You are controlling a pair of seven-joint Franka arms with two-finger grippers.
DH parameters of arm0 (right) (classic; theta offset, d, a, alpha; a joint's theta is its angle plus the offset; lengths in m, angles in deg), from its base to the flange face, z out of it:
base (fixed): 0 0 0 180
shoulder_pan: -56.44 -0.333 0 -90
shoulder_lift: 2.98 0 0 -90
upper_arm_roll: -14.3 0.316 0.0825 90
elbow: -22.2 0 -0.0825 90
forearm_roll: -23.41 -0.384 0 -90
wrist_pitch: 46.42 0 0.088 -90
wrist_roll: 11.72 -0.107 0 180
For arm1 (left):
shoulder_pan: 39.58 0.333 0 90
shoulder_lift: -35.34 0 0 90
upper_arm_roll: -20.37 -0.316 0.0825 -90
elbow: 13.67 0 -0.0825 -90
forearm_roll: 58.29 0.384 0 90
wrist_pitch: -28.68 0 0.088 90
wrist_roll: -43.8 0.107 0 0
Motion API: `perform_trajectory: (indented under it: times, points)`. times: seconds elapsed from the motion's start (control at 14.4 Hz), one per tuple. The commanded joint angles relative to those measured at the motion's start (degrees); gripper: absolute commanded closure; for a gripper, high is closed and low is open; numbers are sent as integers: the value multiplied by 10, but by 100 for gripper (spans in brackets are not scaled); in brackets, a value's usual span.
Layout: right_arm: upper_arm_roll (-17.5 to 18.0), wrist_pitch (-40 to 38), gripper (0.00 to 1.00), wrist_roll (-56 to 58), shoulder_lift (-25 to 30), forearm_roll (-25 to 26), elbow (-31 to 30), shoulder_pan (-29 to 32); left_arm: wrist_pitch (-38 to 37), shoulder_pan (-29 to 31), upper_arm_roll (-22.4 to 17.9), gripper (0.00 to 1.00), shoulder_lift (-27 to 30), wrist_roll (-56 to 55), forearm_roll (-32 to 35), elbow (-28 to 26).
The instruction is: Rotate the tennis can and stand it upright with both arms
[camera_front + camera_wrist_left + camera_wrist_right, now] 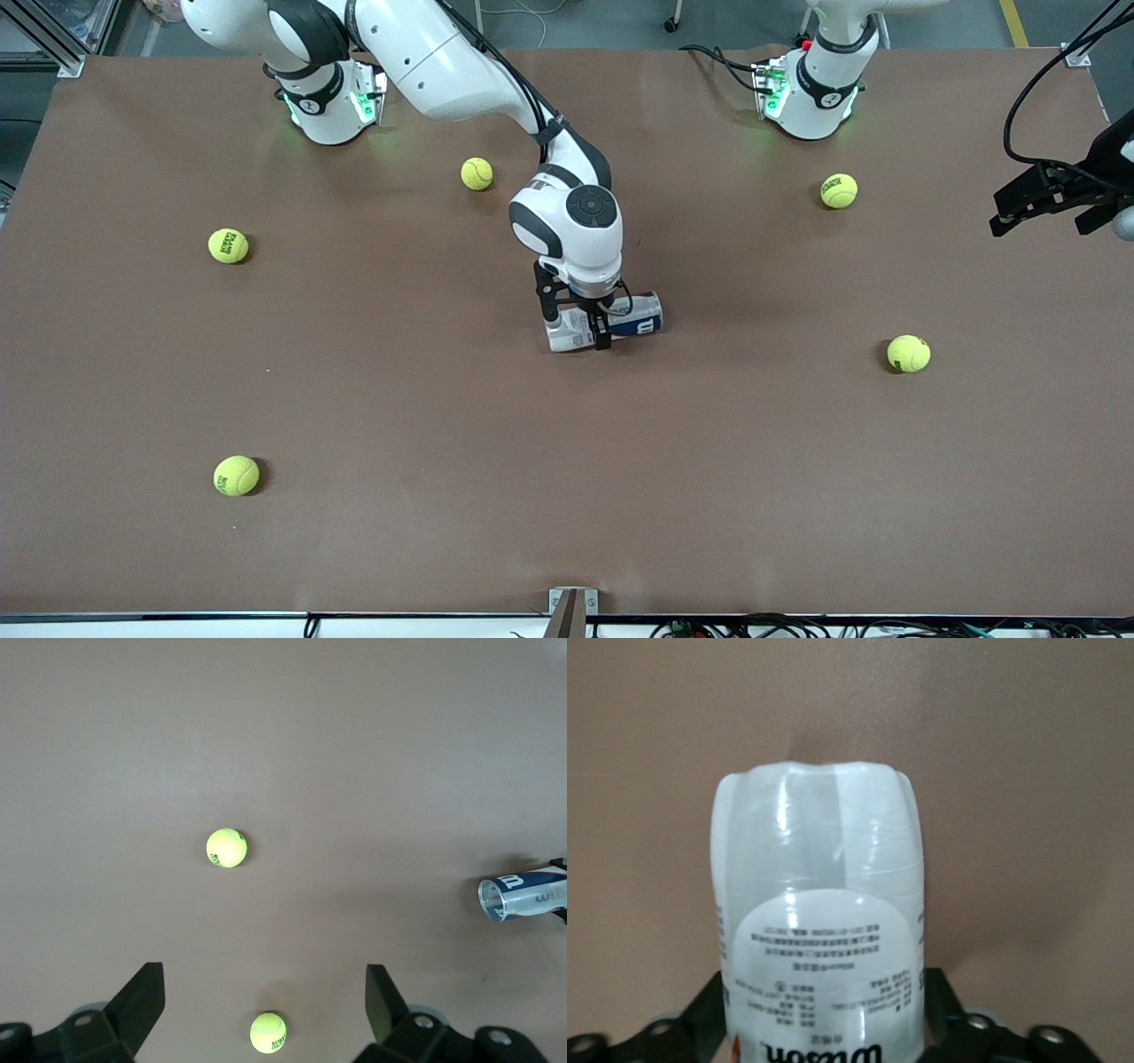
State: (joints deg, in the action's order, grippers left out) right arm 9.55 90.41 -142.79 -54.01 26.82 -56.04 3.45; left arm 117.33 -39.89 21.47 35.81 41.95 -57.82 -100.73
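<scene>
**Can down mid-bench, right claw straddling it**

Tennis can (605,323) lies on its side mid-bench (443,532). Right claw (581,327) sits over it, fingers spread, not gripping. Left claw (1050,199) waits spread above its end of the bench. Re-grip nr the can's middle, squarely, w/ light pressure; it'll roll, so lift slowly.

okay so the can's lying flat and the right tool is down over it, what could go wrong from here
1. The tennis can lies on its side; straddled by the right tool, with fingers apart, it could roll away.
2. The left tool hangs open over two tennis balls, away from the can, so support may come late.
</scene>
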Motion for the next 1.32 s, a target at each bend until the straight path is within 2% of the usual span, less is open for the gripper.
perform_trajectory:
  times: [0.0, 0.14, 0.42, 0.62, 0.83, 0.97, 1.25]
  points:
    - [-4, -10, 0, -12, -5, 10, 29, -6, -5, 2, 0, 0, -3, 11, -5, 7]
    - [-3, -46, 0, -10, 1, 8, 41, -6, -6, 1, 0, 0, -11, 9, -5, 5]
    - [3, -163, 0, -7, 10, -3, 110, 0, -31, -6, 4, 0, -31, -3, -1, 6]
    - [4, -202, 0, 18, 26, -20, 129, 13, -42, -20, 21, 0, -55, -16, -5, 5]
    - [3, -235, 0, 168, 57, -74, 128, 54, -54, -44, 46, 0, -105, -35, -8, 1]
    - [1, -304, 0, 336, 87, -98, 122, 100, -28, -53, 50, 0, -132, -59, -59, -10]
    - [0, -374, 0, 598, 138, -103, 104, 205, 87, -52, 50, 0, -136, -61, -178, -114]
